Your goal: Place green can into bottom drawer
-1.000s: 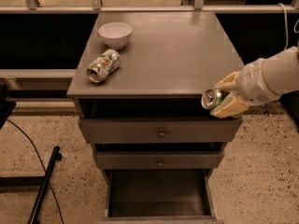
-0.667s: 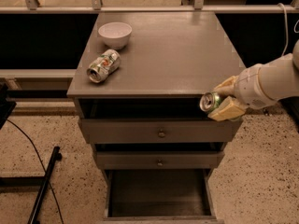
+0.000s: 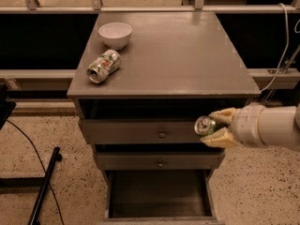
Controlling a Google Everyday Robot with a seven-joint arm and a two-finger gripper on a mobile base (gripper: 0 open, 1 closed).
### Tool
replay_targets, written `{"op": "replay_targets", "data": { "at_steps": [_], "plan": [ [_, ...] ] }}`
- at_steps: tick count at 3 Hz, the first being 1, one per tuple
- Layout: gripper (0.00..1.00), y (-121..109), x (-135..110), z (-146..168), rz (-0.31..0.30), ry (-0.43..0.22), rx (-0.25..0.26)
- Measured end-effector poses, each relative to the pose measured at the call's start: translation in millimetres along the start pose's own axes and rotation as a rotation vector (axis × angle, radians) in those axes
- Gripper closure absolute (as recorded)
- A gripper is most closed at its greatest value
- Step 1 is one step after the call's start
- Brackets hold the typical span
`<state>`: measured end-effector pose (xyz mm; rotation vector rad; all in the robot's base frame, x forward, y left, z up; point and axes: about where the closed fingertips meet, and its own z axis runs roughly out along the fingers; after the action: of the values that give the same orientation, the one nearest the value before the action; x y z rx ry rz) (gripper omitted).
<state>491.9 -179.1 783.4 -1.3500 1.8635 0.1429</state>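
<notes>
My gripper (image 3: 216, 127) comes in from the right, in front of the cabinet at the level of the upper drawer front. Its pale fingers are shut on the green can (image 3: 205, 124), held on its side with the silver top end facing left. The bottom drawer (image 3: 159, 194) stands pulled open below, its dark floor showing, down and to the left of the can.
On the grey cabinet top (image 3: 183, 55) a white bowl (image 3: 115, 33) stands at the back left, with a silver-white can (image 3: 103, 66) lying on its side in front of it. Two shallower drawers with round knobs (image 3: 161, 134) are shut. A black stand leg (image 3: 44, 186) lies on the floor at left.
My gripper has carried the green can down from the cabinet top's front right edge to in front of the upper drawer, and a little to the left.
</notes>
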Motion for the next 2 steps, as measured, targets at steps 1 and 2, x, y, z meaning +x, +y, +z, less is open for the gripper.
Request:
{"op": "replay_targets", "data": {
  "at_steps": [1, 2],
  "plan": [
    [1.0, 26, 19, -3, 0.089, -0.072, 0.052],
    [1.0, 51, 34, 4, 0.119, -0.284, 0.033]
  ]
}}
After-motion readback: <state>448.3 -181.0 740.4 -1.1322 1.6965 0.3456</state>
